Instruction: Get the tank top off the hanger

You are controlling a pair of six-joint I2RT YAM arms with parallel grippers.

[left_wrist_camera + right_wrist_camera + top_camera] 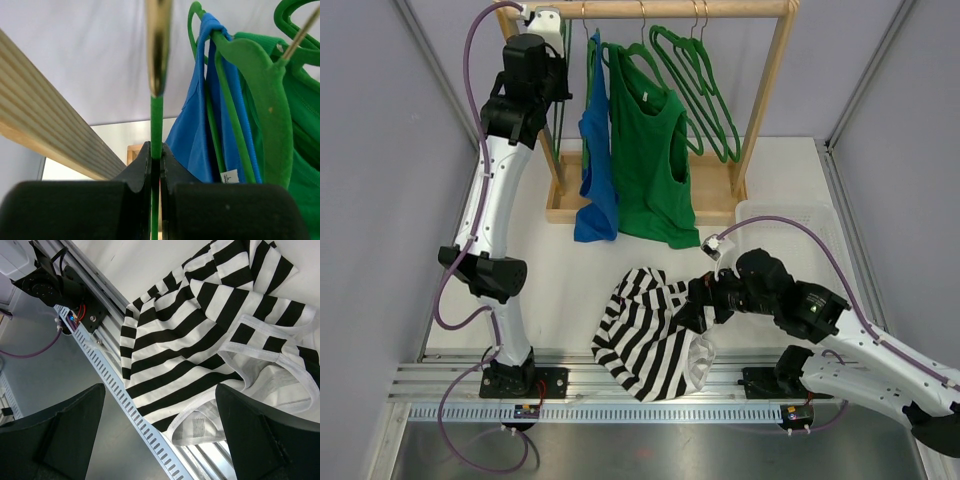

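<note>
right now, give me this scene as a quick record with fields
left gripper: shut on a thin green hanger at the rack
right gripper: open, over the striped top, not gripping it
striped top: off any hanger, crumpled on the table, its near edge over the front rail
blue top: on a hanger on the rack
green top: on a hanger beside the blue top

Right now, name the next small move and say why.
Probably open the left gripper and release the green hanger: its jaws pinch it bare, while the striped tank top already lies off it below the open right gripper.
</note>
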